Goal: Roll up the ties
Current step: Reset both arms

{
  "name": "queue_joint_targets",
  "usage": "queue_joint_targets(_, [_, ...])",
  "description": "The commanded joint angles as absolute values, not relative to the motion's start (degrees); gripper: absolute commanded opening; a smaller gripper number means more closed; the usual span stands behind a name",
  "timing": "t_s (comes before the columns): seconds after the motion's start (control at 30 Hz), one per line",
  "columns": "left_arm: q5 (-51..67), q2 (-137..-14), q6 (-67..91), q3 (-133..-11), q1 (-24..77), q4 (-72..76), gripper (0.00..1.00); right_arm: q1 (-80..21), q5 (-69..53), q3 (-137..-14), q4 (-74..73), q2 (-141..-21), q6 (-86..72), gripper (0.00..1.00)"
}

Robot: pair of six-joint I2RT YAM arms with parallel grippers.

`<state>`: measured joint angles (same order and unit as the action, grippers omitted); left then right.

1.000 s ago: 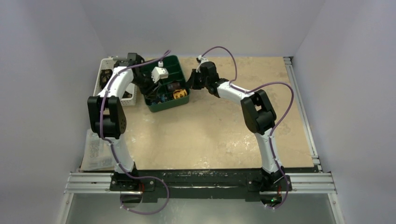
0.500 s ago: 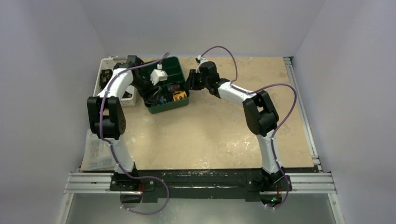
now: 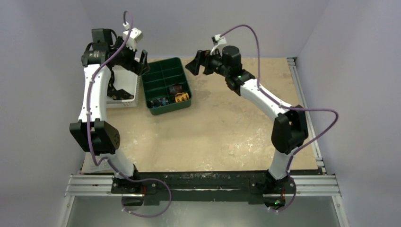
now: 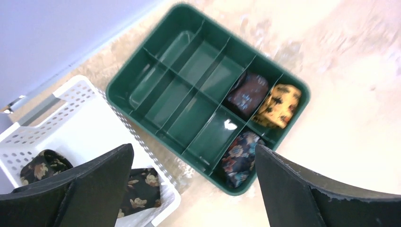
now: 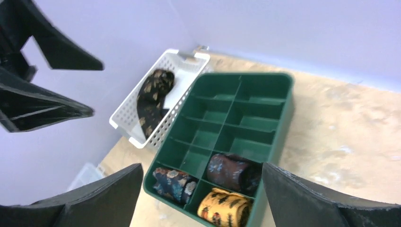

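White-shelled arms first, since that's the big change: a second ago both were crouched low over the tray, and by this moment the left arm and right arm had swung up and back, clear of it. The green divided tray sat at the far left of the table, with the white basket just to its left. The left gripper and right gripper had both sprung wide, fingers spread with nothing between them, so whatever they'd been tucking in was let go. Three rolled ties filled the tray's near cells: the navy floral roll near-left, the yellow roll near-right and the brown roll just behind the yellow. My read was that one roll had just been dropped off. The black-and-gold tie lay loose in the basket, so that was probably up next.
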<state>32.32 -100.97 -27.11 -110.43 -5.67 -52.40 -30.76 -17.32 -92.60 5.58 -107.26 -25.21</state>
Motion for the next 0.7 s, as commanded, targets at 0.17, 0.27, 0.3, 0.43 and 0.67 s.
queue_joint_targets(0.17, [31.9, -88.2, -9.9, -105.8, -5.7, -53.5, 1.0, -15.6, -14.8, -79.4, -1.5, -86.2, -10.5, 0.99])
queue_joint_targets(0.27, [23.9, -85.0, -4.6, -97.1, -5.8, -52.7, 1.0, -12.1, -10.7, -71.6, -4.3, -79.3, -7.1, 0.99])
queue_joint_targets(0.3, [22.2, -83.8, -4.4, -93.8, -5.8, -52.2, 1.0, -10.6, -10.3, -69.0, -5.3, -77.3, -6.7, 0.99])
queue_joint_targets(0.43, [21.6, -78.9, -6.1, -80.3, -5.7, -49.5, 1.0, -4.3, -12.3, -57.4, -7.2, -69.8, -5.2, 0.99])
queue_joint_targets(0.67, [21.2, -75.9, -6.0, -73.4, -5.8, -48.1, 1.0, -0.2, -14.1, -48.2, -8.7, -60.7, -4.5, 0.99])
